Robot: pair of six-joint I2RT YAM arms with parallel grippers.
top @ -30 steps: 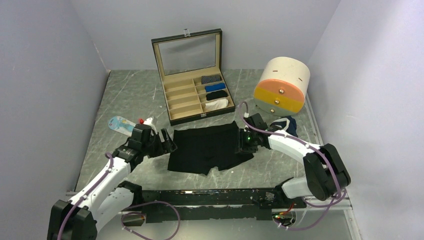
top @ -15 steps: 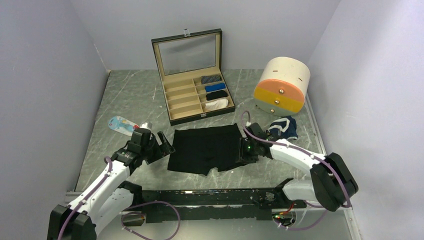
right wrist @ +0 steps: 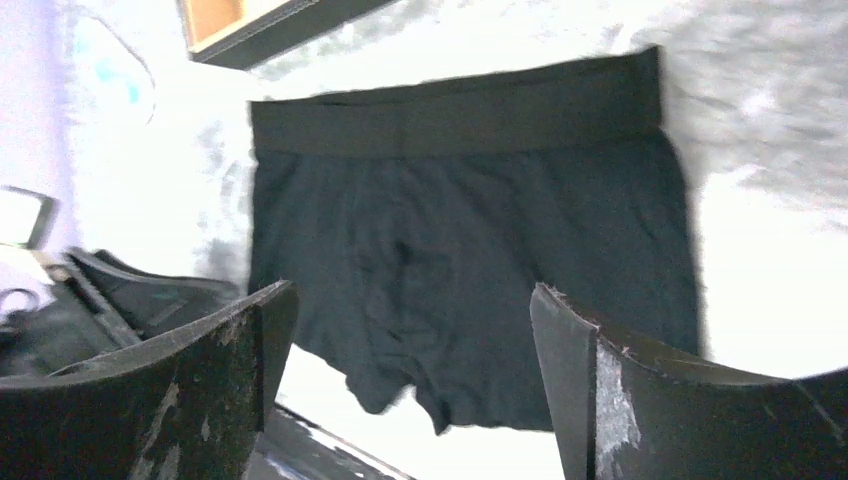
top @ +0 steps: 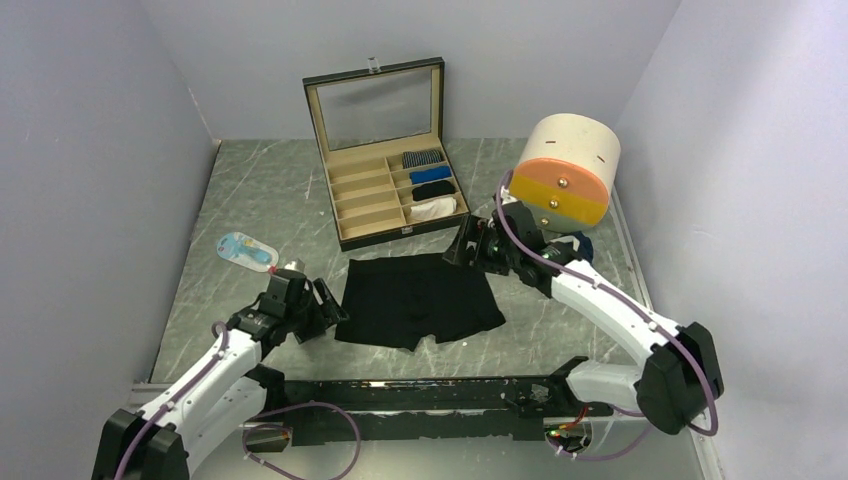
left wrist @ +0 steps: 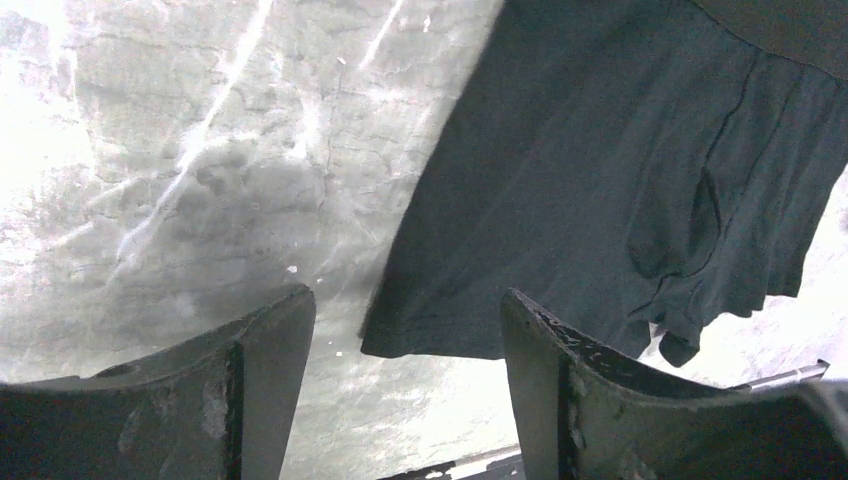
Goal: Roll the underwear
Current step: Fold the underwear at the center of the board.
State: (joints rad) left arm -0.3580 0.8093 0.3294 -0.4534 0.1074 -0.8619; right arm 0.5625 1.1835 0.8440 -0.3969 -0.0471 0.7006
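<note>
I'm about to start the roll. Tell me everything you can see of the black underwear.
The black underwear is a plain boxer-brief of soft, thin-looking knit, with a broad waistband along its far edge and two short legs toward the arms. It lies unrolled and spread flat, front up, on the table, slightly wrinkled around the pouch seam, just short of the open box. The left end effector and right end effector stand open at its sides, and neither grips it.

Black underwear (top: 420,300): plain black, waistband same shade.
Navy underwear (top: 583,243): dark blue.
Worktop (top: 270,190): grey, marbled, white veins.
Box (top: 400,231): black outside, tan inside.
4 rolls inside: grey striped roll (top: 422,158), blue roll (top: 430,175), black roll (top: 434,189), white roll (top: 433,208).
Drum (top: 572,140): cream; orange band above yellow band.
Packet (top: 245,249): light blue.
Right arm (top: 600,300): white, black joints, purple cable.
</note>
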